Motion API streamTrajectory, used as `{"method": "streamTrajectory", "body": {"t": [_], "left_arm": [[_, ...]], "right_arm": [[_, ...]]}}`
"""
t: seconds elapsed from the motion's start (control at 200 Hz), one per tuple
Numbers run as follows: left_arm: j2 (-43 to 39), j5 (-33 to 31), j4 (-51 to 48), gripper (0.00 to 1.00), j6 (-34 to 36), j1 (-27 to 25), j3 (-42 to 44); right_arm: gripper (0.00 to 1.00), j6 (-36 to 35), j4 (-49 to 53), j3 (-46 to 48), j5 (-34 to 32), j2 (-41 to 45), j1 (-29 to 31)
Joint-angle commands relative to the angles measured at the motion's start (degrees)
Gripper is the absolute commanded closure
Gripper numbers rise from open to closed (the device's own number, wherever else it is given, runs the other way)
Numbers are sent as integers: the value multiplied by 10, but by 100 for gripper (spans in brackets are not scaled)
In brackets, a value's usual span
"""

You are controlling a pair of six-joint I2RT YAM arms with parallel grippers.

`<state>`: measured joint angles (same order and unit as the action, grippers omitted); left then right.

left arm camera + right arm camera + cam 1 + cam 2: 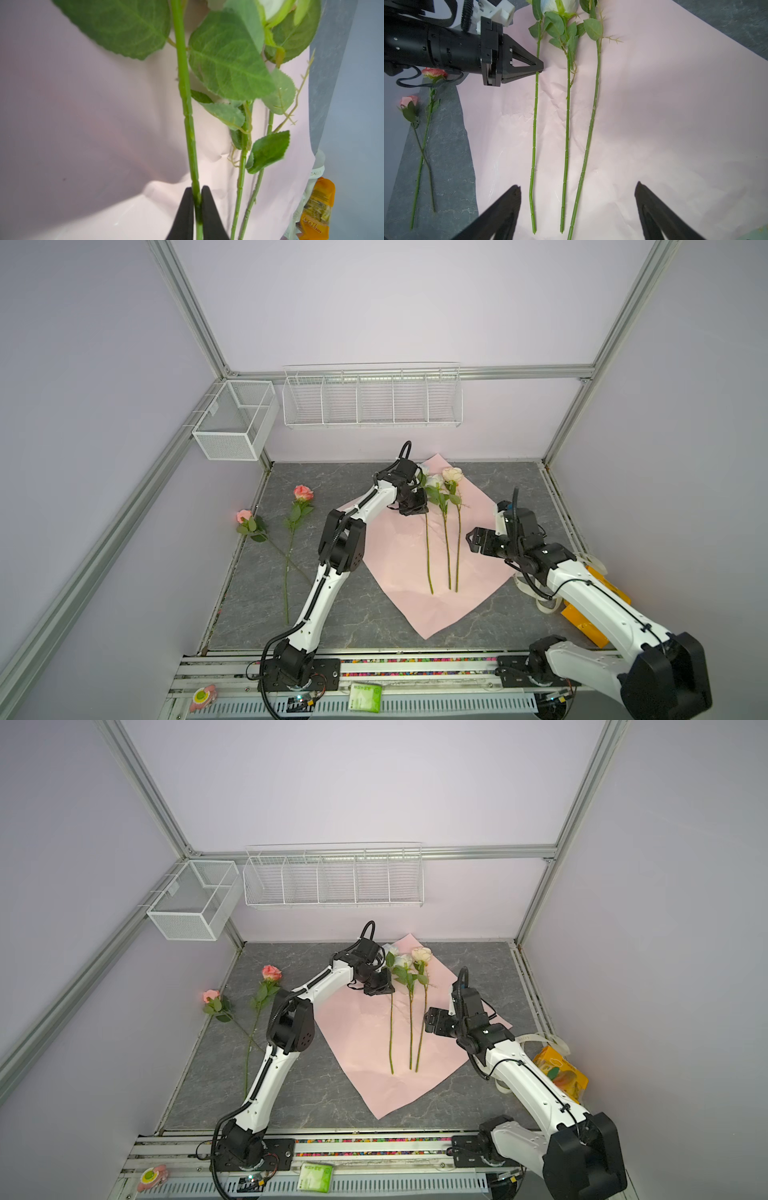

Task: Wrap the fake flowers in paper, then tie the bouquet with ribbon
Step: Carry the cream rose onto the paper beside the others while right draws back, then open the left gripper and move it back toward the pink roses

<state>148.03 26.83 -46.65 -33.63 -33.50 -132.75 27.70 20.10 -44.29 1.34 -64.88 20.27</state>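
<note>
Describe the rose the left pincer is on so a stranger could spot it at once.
Start at the pink paper sheet in the middle of the grey table, where three roses lie side by side. It is the leftmost rose, on the left arm's side. Only its stem sits in the left pincer, just below the leaves, and kinks slightly near the cut end.

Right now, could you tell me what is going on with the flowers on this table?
Three fake roses lie side by side on the pink paper; the left gripper pinches the leftmost stem just below its leaves. The right gripper hangs open beside the stems, holding nothing. Two pink roses lie on the grey table, stems crossed, off the paper. Nothing is tied yet.
</note>
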Motion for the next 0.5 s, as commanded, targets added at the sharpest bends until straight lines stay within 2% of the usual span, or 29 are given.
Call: {"method": "streamTrajectory", "body": {"t": [0.0, 0.095, 0.3, 0.495], "left_arm": [[7, -12, -25, 83, 11, -5, -17], [-4, -25, -32, 75, 18, -6, -18], [-46, -48, -53, 65, 39, -6, -23], [-121, -125, -96, 55, 83, -5, -3]], "right_arm": [[11, 9, -4, 6, 6, -2, -3], [11, 10, -5, 5, 9, -3, -3], [11, 13, -5, 3, 17, -3, -3], [11, 12, -28, 6, 45, -2, -3]]}}
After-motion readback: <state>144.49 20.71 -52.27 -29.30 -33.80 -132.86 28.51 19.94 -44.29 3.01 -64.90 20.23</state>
